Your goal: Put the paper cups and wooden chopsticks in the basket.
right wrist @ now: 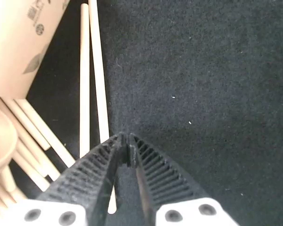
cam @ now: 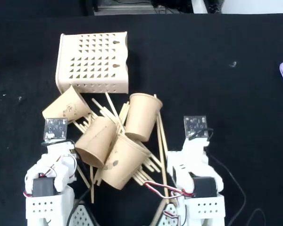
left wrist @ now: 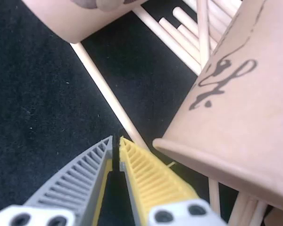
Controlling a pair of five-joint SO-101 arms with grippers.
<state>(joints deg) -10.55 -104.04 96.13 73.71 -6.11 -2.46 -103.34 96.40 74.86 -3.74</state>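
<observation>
Four paper cups (cam: 122, 162) lay tumbled over wooden chopsticks (cam: 144, 175) at 6 o'clock of the basket (cam: 94, 63), between the left gripper (left wrist: 117, 141) and right gripper (right wrist: 128, 139) (both with fingers pressed together, holding nothing).

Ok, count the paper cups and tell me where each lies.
4 cups: one by the basket, one farthest right, one in the middle, one nearest the arms. None seems hidden.

Cups (cam: 142, 115), chopsticks (cam: 161, 146) just before basket (cam: 94, 61)
</observation>
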